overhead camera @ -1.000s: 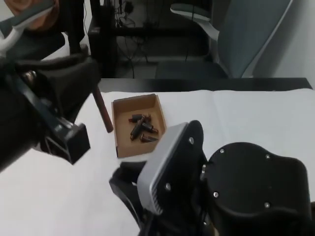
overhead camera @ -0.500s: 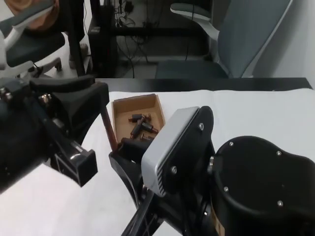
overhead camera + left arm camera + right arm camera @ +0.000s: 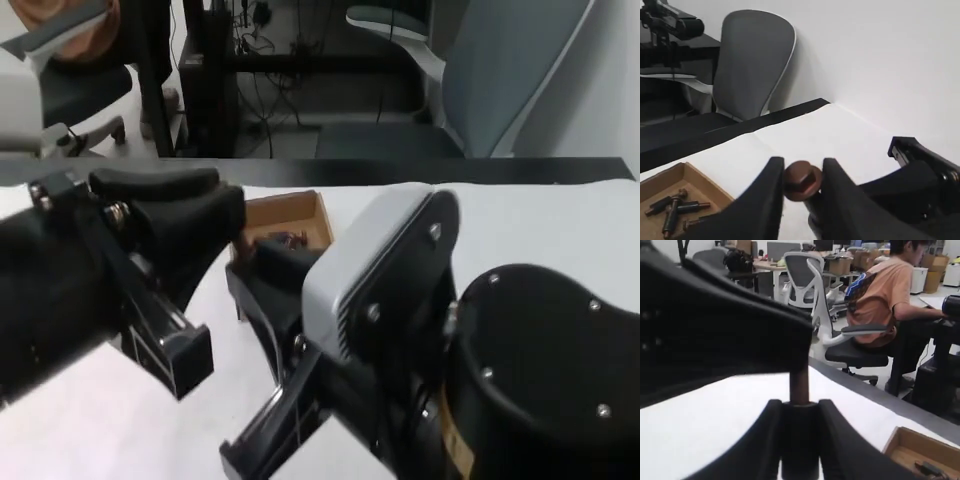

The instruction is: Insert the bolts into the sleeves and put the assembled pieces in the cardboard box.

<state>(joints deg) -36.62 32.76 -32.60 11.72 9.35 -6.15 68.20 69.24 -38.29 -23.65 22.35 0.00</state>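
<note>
Above the bench, left gripper pinching bolt and right gripper pinching sleeve appear mid-insertion; next, seat fully, then carry to box at 12 o'clock.

Open office: swivel chairs and monitor-laden desks.

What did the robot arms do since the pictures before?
The left arm and right arm swung toward each other in front of the cardboard box, hiding most of it. The left gripper still holds its bolt; the right gripper holds a sleeve. The box and the pieces in it stayed put.
</note>
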